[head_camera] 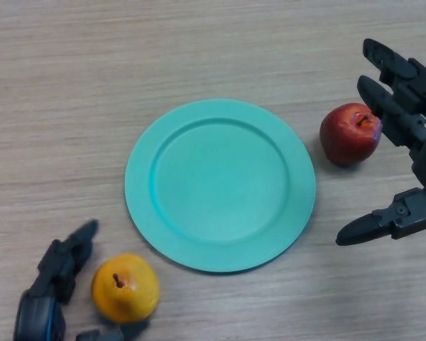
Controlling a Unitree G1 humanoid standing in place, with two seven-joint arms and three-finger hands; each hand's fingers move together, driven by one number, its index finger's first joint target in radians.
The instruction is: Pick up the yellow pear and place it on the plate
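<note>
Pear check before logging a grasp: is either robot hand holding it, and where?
Not yet held. The left robot hand brackets the pear, fingers open; the right robot hand holds nothing.

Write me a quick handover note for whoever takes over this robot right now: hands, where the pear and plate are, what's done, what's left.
Left hand: low at the near left, open, fingers on the left side of the yellow pear and thumb below it, not yet closed round it.
Right hand: at the right edge, open and holding nothing, fingers just beside the red apple.
Pear: on the table, stem up, just off the near-left rim of the plate.
Teal plate: centre of the table, nothing on it.
Done: left hand is positioned at the pear.
Left: close on the pear, lift it, set it on the plate.
</note>
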